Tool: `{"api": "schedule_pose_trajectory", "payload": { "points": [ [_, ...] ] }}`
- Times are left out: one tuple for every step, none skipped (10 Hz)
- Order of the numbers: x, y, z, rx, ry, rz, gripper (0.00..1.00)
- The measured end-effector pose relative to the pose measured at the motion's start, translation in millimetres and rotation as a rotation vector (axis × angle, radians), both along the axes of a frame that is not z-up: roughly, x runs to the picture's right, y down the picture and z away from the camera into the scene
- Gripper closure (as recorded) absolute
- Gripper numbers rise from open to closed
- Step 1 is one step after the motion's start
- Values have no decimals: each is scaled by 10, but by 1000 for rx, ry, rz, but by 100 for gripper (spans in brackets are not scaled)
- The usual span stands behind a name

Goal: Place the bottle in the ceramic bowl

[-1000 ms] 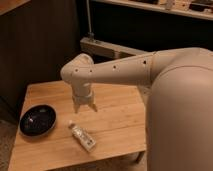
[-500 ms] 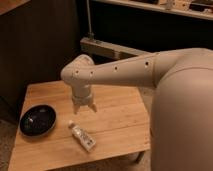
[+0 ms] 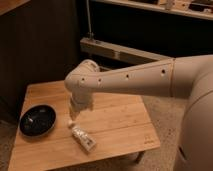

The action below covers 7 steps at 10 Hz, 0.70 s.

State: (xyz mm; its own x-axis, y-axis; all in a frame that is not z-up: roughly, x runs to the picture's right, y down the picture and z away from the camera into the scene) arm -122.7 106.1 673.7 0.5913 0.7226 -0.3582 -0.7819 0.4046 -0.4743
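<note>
Wooden worktop [image 3: 120,122]: bottle [image 3: 84,140] lying flat near ceramic bowl [image 3: 29,131], not inside. Gripper [image 3: 73,116] poised above its cap end; jaws part open, bottle not lifted. Risk: off-centre pinch, slim bottle rolled or knocked away.

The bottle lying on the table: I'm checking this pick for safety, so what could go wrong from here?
The end effector hangs over one end of the bottle, not its middle, so a grasp there might slip or swing. The bottle lies flat, fairly near the front edge of the table; a nudge could roll it off. The ceramic bowl looks shallow, so a careless release might let the bottle bounce out.
</note>
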Motion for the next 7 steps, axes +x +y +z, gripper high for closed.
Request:
{"api": "schedule_pose_trajectory", "payload": {
  "points": [
    [-7, 6, -18, 11, -27, -23, 35],
    [-12, 8, -26, 16, -39, -34, 35],
    [-14, 2, -18, 10, -34, -38, 35],
    [-75, 23, -12, 2, -27, -60, 35],
    [-161, 51, -5, 4, -27, -82, 35],
    [-299, 91, 22, 14, -26, -109, 35],
    [-463, 183, 34, 17, -27, -131, 35]
  ]
}}
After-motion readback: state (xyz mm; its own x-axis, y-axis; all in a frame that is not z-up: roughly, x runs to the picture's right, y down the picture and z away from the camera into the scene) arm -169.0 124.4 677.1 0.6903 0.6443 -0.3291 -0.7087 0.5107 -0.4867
